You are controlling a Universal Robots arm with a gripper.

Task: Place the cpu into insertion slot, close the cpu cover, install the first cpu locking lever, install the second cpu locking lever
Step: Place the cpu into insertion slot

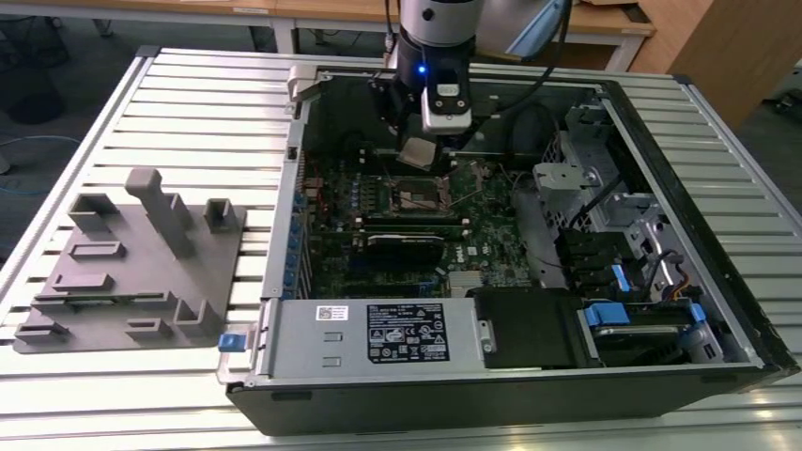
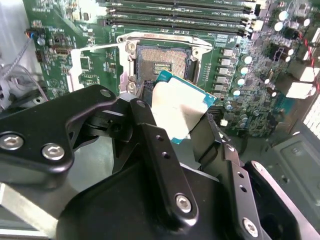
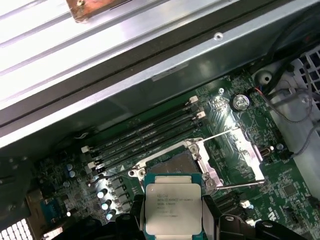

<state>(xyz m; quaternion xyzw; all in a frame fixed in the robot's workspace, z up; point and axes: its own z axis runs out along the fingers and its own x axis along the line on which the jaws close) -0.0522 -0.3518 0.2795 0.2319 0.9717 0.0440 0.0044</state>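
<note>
- Fingers (image 2: 150, 140) are clamped on the cpu (image 2: 180, 110), one on each of two opposite edges. The metal lid faces the first wrist view and the green edge is visible in the second wrist view.
- The cpu hangs above the insertion slot (image 3: 172, 162), near it but apart; nothing is seated. In the exterior view the chip (image 1: 418, 152) sits above the socket (image 1: 418, 195) inside the open case (image 1: 282, 188), which rests on the slatted tabletop (image 1: 163, 103).
- The cpu cover (image 3: 247, 150) is flipped open to one side of the slot. A thin wire locking lever (image 3: 240, 185) runs along its edge, and both look clear of the opening.
- Risk 1: bent socket pins. In the second wrist view the chip looks off-square and shifted from the slot frame. Some of that may be camera angle, I can't tell. If it goes down skewed or offset, a corner lands on the contact field.
- Risk 2: wrong orientation. I can't make out the notch or corner mark here, and a chip turned the wrong way won't drop in, so pressing it would do damage.
- Risk 3: slip. The grip is on thin edges only, so a tilt or a nudge against the frame could let it drop early.
- Risk 4: finger clearance. The memory slots (image 3: 145, 135) sit just beside the socket and the frame rim is tight, so a finger could catch there while lowering or releasing.
- Risk 5: the open cover falling back onto the chip mid-placement.
</note>
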